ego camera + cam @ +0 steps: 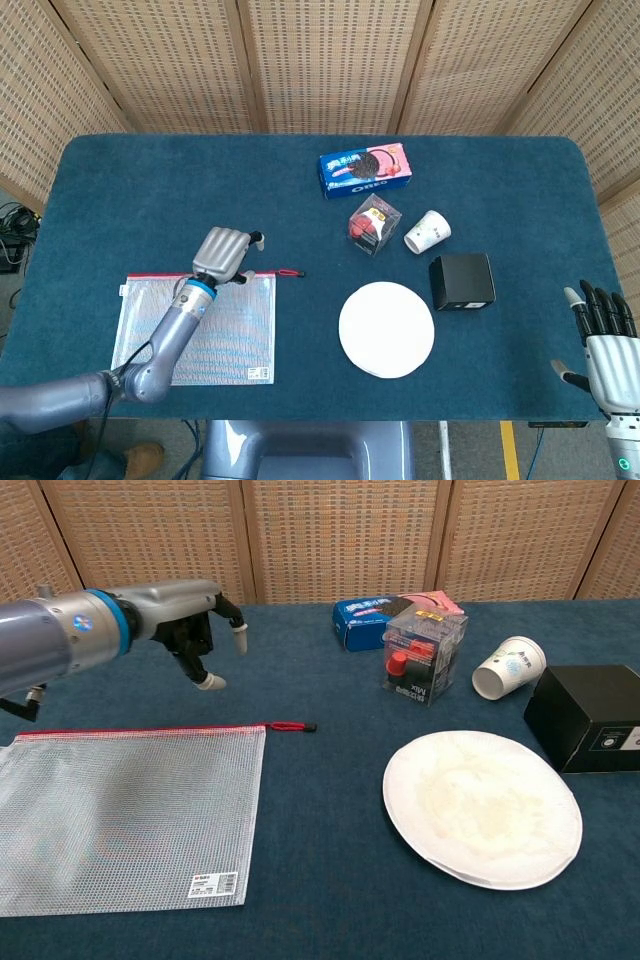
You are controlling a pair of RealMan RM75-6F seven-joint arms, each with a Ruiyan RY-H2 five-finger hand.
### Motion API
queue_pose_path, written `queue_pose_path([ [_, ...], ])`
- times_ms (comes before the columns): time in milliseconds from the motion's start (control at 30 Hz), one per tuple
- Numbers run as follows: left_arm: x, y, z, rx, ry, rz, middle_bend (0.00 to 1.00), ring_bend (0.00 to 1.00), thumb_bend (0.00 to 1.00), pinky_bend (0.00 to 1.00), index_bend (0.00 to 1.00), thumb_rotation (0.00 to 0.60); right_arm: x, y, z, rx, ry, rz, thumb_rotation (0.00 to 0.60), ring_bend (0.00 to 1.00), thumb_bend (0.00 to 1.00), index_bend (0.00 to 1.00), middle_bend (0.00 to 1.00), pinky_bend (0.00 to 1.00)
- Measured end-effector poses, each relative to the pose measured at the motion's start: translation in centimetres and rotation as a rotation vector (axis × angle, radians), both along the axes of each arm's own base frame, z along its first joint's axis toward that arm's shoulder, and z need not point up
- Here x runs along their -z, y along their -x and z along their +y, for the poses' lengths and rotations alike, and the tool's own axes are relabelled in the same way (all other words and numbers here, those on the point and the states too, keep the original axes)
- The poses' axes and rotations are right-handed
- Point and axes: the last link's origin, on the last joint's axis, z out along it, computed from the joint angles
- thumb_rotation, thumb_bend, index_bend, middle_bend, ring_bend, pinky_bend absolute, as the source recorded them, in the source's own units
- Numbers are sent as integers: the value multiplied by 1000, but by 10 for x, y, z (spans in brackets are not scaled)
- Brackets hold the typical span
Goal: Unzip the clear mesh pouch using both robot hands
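Note:
The clear mesh pouch point(195, 328) point(125, 815) lies flat at the front left of the table, with a red zipper along its far edge. Its red pull tab point(289, 272) point(288, 726) sticks out past the pouch's right corner. My left hand point(224, 254) point(195, 635) hovers above the zipper's right stretch, fingers partly curled and holding nothing. In the head view my right hand point(606, 352) waits open at the table's front right edge, far from the pouch.
A white paper plate point(386, 329) point(482, 807) lies right of the pouch. Behind it stand a black box point(462, 281) point(587, 716), a tipped paper cup point(427, 232) point(508, 667), a clear plastic box with a red item point(374, 224) point(424, 655) and an Oreo box point(365, 170) point(375, 619).

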Motion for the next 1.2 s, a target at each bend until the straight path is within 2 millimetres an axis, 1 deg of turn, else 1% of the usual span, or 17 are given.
queue_pose_path([
  [100,18,-9,10,-19,23,4,974,1000,274,1000,427,600,1,0,0,-1,-2,1,600,0,0,50,0,0],
  [167,31,-15,13,-32,46,-3,974,1000,305,1000,437,600,1,0,0,1,-3,0,600,0,0,50,0,0],
  [233,40,-18,17,-36,59,-2,974,1000,338,1000,443,600,1,1,0,8,-4,-1,600,0,0,50,0,0],
  [433,63,-27,24,-38,81,20,974,1000,363,1000,446,600,1,4,-3,22,-6,-5,600,0,0,50,0,0],
  [633,86,-34,25,-47,127,48,974,1000,356,1000,463,600,0,7,-4,35,-7,-12,600,0,0,50,0,0],
  [767,94,-32,25,-55,139,53,974,1000,358,1000,466,600,0,7,-5,36,-13,-12,600,0,0,51,0,0],
  [933,96,-30,27,-49,127,53,974,1000,362,1000,458,600,0,8,-5,40,-14,-15,600,0,0,51,0,0],
  [1200,101,-27,26,-53,127,56,974,1000,365,1000,485,600,0,9,-6,43,-15,-17,600,0,0,51,0,0],
])
